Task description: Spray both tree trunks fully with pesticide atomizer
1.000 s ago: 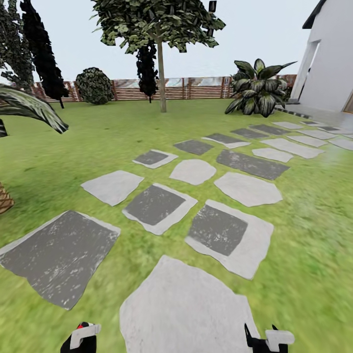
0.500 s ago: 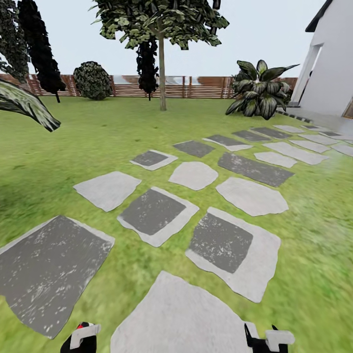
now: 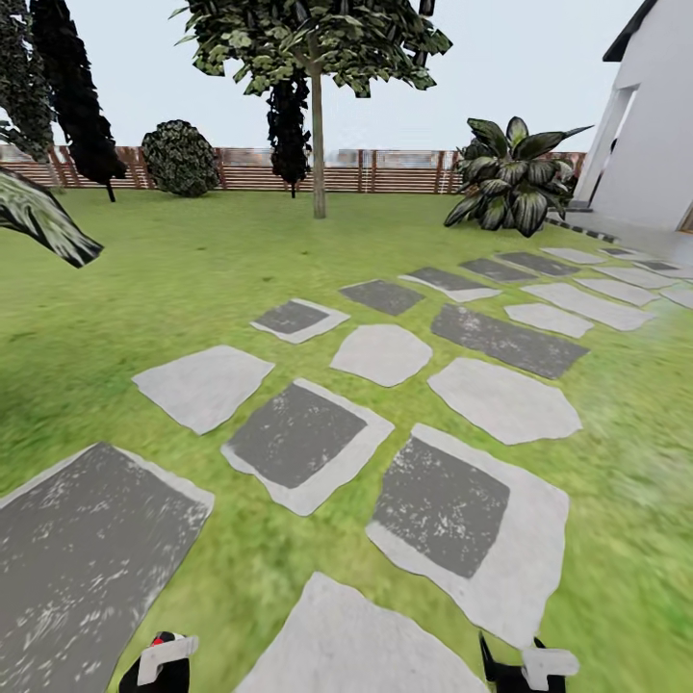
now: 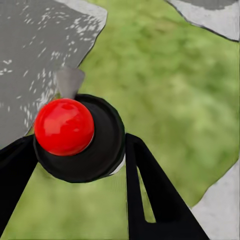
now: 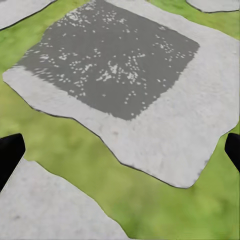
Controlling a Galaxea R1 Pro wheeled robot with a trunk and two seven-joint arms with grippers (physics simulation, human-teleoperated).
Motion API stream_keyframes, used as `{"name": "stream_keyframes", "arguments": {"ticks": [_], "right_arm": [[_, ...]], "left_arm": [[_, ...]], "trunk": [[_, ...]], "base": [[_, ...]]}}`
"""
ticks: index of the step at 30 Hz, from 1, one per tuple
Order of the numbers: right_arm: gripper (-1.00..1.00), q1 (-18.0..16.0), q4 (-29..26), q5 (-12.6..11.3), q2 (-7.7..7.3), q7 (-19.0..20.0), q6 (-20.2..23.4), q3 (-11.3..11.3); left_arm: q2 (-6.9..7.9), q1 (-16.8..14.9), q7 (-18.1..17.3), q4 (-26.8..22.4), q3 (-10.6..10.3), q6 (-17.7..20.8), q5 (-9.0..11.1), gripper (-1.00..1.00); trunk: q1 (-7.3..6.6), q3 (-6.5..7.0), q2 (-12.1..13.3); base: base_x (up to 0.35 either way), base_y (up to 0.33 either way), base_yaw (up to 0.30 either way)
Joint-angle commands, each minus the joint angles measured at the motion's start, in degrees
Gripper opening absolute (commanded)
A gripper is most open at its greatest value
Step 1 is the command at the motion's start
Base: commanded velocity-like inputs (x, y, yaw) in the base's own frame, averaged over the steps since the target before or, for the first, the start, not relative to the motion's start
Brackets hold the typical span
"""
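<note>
**Head view.** Faced a tree [image 3: 317,144] with a straight pale trunk and a dark green crown, well away across the lawn [image 3: 192,260]. Looked over grey stepping stones [image 3: 382,352] set in the grass on the near side of the tree, trailing off to the right of the tree toward a white house [image 3: 654,144]. Took in a brown slat fence [image 3: 395,173] behind the tree, a round bush [image 3: 181,159] and a near-black column tree [image 3: 82,106] to the left of the tree, and a broad-leaved striped plant [image 3: 515,188] to the right of the tree.

**Left wrist view.** Clamped the sprayer [image 4: 64,126] in the left gripper [image 4: 80,145], with a black finger pressed against each side of the sprayer's black collar. Pointed the grey nozzle [image 4: 69,82] away from the fingers, over the edge of a dark stone. Kept the sprayer well apart from the tree, with the whole run of stones between them.

**Right wrist view.** Spread the right gripper [image 5: 120,150] wide and empty, with the black fingertips [image 5: 10,152] far apart above a pale stone with a dark centre [image 5: 115,60], likewise well apart from the tree.
</note>
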Motion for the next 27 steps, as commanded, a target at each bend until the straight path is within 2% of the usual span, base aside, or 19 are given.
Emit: {"name": "stream_keyframes", "arguments": {"ticks": [1,27], "right_arm": [[1.00,0.00,0.00,0.00,0.00,0.00,0.00,0.00],[1.00,-0.01,0.00,0.00,0.00,0.00,0.00,0.00]], "left_arm": [[0.00,0.00,0.00,0.00,-0.02,0.00,0.00,-1.00],[0.01,0.00,0.00,0.05,-0.02,0.00,0.00,-1.00]], "trunk": [[0.00,0.00,0.00],[0.00,0.00,0.00]], "base": [[0.338,0.000,0.000],[0.338,0.000,0.000]]}}
